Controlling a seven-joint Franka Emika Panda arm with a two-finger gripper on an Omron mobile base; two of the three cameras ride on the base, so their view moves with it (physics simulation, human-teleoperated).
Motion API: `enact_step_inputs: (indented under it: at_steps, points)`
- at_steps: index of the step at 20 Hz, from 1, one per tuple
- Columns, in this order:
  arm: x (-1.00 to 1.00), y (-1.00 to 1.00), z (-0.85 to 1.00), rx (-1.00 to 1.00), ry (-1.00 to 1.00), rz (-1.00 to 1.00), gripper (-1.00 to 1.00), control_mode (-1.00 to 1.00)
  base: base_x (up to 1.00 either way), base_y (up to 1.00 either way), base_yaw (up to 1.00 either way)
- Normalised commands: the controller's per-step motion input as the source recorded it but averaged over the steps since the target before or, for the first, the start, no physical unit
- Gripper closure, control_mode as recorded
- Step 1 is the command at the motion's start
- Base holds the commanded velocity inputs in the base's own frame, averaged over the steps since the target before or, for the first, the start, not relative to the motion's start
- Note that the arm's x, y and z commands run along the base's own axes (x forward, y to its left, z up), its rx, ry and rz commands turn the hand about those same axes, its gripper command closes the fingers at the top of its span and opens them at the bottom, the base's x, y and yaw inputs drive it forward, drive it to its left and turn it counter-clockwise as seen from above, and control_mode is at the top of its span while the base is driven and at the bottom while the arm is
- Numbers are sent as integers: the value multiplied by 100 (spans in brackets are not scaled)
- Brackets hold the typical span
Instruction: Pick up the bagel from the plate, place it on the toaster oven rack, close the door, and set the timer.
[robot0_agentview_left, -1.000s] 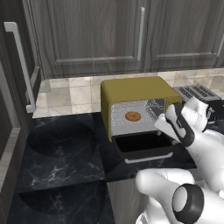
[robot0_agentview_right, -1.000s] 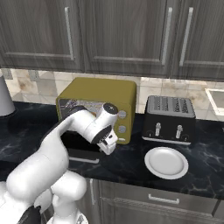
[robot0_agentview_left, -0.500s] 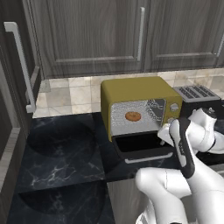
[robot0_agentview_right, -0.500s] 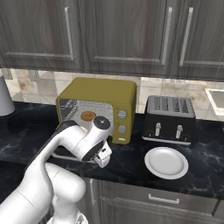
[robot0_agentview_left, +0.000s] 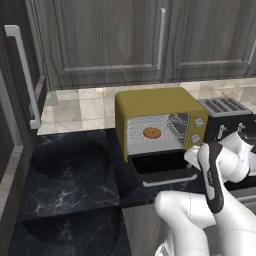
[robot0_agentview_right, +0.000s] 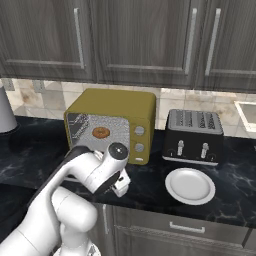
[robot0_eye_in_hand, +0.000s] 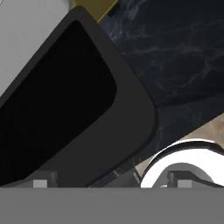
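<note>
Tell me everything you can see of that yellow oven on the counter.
The toaster oven is a mustard-yellow box on the dark marbled counter, left of a black slot toaster. Its black-framed glass door hangs open, folded down flat. Inside, a bagel lies on the silvery rack. Two silver knobs sit on its right front.

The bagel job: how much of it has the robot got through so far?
Done: the bagel lies on the rack inside the toaster oven, and the plate sits bare on the counter. In hand: the open gripper hangs low over the door, which lies folded down. Left: shutting that door, then turning a knob to set the timer.
</note>
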Motion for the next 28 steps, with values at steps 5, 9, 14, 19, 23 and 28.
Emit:
enact_step_inputs:
  at_steps: [5,9,14,19,23,28]
  points:
    - [0,-24,-10,4,-3,0,-100,-100,0,0,0]
    - [7,-4,-8,7,-2,0,-100,-100,0,0,0]
    - [24,0,-6,8,0,0,-100,-100,0,0,0]
    - [34,0,-5,7,0,0,-100,-100,0,0,0]
    - [32,0,-12,4,0,0,-100,-100,0,0,0]
    - [26,0,-8,3,0,0,-100,-100,0,0,0]
